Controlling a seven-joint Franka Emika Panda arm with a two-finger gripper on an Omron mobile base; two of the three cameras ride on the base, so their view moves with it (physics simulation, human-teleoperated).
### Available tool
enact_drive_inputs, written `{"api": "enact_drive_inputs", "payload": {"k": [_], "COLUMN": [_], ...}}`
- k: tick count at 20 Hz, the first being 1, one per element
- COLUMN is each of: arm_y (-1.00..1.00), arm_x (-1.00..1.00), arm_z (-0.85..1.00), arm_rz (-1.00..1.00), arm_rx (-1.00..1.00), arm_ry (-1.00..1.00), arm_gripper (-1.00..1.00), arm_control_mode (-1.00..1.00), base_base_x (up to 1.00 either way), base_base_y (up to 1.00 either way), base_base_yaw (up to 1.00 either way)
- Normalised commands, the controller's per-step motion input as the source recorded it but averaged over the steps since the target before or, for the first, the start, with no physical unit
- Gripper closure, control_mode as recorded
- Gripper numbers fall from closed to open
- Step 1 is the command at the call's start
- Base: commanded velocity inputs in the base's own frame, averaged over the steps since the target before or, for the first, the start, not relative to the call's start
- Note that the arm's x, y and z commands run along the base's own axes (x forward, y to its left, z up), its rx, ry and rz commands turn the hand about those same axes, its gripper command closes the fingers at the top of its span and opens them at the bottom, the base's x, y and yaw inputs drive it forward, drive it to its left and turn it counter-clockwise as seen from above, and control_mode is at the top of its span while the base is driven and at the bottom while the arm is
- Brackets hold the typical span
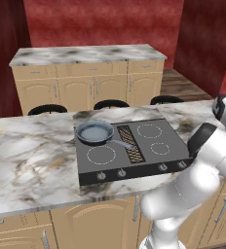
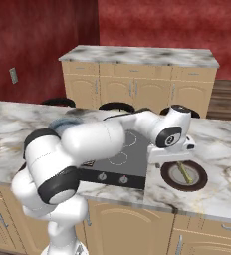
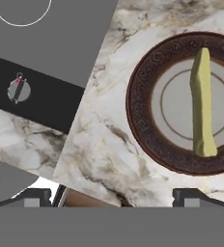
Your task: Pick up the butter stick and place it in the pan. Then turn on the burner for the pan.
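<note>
The pale-yellow butter stick (image 3: 202, 101) lies across a flat pale plate with a brownish rim (image 3: 138, 106), on the counter just right of the cooktop. From the right base view, the butter stick (image 2: 185, 174) and plate (image 2: 199, 182) sit under my hand. My gripper (image 3: 114, 198) hangs above the plate's near-left edge, open, with nothing between its fingertips (image 3: 36, 195). The butter is off to one side of the jaws. The blue-grey pan (image 1: 94, 131) stands empty on the cooktop's back-left burner, its dark handle pointing right.
The black cooktop (image 1: 154, 146) has a row of knobs along its front, one knob (image 3: 17, 89) close to my hand. Marble counter (image 1: 32, 155) spreads to the left. My white arm (image 2: 87, 139) stretches across the cooktop. Stools and a second counter stand behind.
</note>
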Motion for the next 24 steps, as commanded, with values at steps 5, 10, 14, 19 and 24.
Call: {"api": "enact_drive_inputs", "payload": {"k": [5,10,14,19,24], "arm_y": [-0.34,-0.08,-0.08,-0.20,-0.12], "arm_x": [0.11,0.22,0.19,0.09,0.13], "arm_z": [-0.14,-0.12,-0.17,-0.21,-0.18], "arm_rz": [0.04,0.01,0.01,0.02,0.01], "arm_rx": [0.00,0.00,0.00,0.00,0.00], "arm_ry": [0.00,0.01,0.01,0.00,0.00], "arm_gripper": [-1.00,-1.00,-1.00,-1.00,-1.00], "arm_control_mode": [-1.00,-1.00,-1.00,-1.00,-1.00], "base_base_x": [0.00,0.00,0.00,0.00,0.00], "base_base_y": [0.00,0.00,0.00,0.00,0.00], "base_base_yaw": [0.00,0.00,0.00,0.00,0.00]}}
